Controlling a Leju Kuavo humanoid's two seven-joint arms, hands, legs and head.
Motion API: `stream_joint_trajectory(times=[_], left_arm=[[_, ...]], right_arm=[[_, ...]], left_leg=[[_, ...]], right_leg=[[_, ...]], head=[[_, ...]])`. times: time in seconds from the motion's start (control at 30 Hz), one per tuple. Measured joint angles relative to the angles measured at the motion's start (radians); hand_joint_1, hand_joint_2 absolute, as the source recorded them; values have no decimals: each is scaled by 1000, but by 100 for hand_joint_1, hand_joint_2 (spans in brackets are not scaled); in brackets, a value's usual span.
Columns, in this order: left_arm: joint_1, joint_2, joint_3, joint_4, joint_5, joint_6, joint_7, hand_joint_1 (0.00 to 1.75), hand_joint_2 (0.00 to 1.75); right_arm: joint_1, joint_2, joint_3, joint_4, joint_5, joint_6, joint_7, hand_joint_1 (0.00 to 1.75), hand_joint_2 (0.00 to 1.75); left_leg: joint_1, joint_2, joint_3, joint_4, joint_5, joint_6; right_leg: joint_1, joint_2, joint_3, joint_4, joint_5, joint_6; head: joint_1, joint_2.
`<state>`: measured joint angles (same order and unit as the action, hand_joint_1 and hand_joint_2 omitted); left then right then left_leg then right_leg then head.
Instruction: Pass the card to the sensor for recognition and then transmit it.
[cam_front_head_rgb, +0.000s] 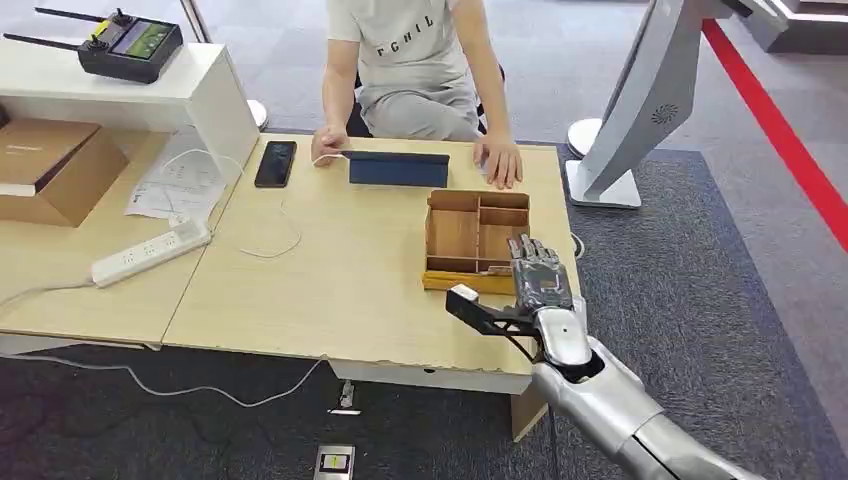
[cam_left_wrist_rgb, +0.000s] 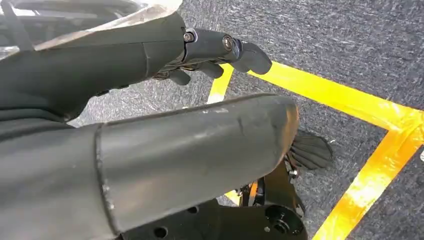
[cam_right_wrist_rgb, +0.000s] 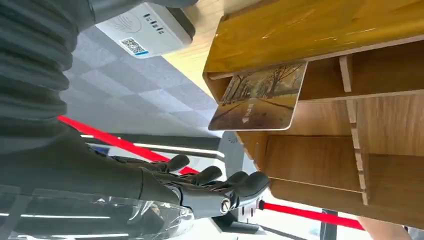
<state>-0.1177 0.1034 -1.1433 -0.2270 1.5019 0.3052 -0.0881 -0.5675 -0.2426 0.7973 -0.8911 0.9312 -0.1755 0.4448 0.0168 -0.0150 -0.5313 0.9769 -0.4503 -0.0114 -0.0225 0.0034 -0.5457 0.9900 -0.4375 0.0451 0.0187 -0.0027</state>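
In the head view we see our right hand (cam_front_head_rgb: 541, 272) raised over the near right corner of the wooden box (cam_front_head_rgb: 476, 240), at about 5 o'clock from the box centre. Its fingers are straight and a little apart, and it holds nothing. In the right wrist view the same hand (cam_right_wrist_rgb: 210, 182) is beside the box (cam_right_wrist_rgb: 320, 30), fingers extended and not touching it. The card (cam_right_wrist_rgb: 260, 97), with a picture of trees along a road, stands in one of the narrow slots of the box and leans out over its edge; the hand is near it but apart from it. A white card reader (cam_right_wrist_rgb: 145, 27) with a square printed code lies on the table beside the box. In the left wrist view our left hand (cam_left_wrist_rgb: 215, 52) hangs over grey carpet with yellow tape lines (cam_left_wrist_rgb: 350, 100); its fingers are extended with nothing in them. On the light wooden table (cam_front_head_rgb: 340, 290), at 10 to 11 o'clock from the box, stands a dark tablet (cam_front_head_rgb: 398, 168). A black phone (cam_front_head_rgb: 275, 163) lies at 10 o'clock from the box. A person (cam_front_head_rgb: 415, 60) sits behind the table with both hands on it, and a white power strip (cam_front_head_rgb: 150, 253) lies at 9 o'clock.
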Motion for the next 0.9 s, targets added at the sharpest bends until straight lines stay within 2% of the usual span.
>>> stream_joint_trajectory(times=[0.03,0.9], left_arm=[[0,0,0,0,0,0,1,0,0],[0,0,1,0,15,18,-3,0,0]], right_arm=[[0,0,1,0,0,0,0,175,175],[1,13,23,19,-19,-17,-24,175,175]], left_leg=[[0,0,0,0,0,0],[0,0,0,0,0,0]], right_leg=[[0,0,0,0,0,0],[0,0,0,0,0,0]], head=[[0,0],[0,0]])
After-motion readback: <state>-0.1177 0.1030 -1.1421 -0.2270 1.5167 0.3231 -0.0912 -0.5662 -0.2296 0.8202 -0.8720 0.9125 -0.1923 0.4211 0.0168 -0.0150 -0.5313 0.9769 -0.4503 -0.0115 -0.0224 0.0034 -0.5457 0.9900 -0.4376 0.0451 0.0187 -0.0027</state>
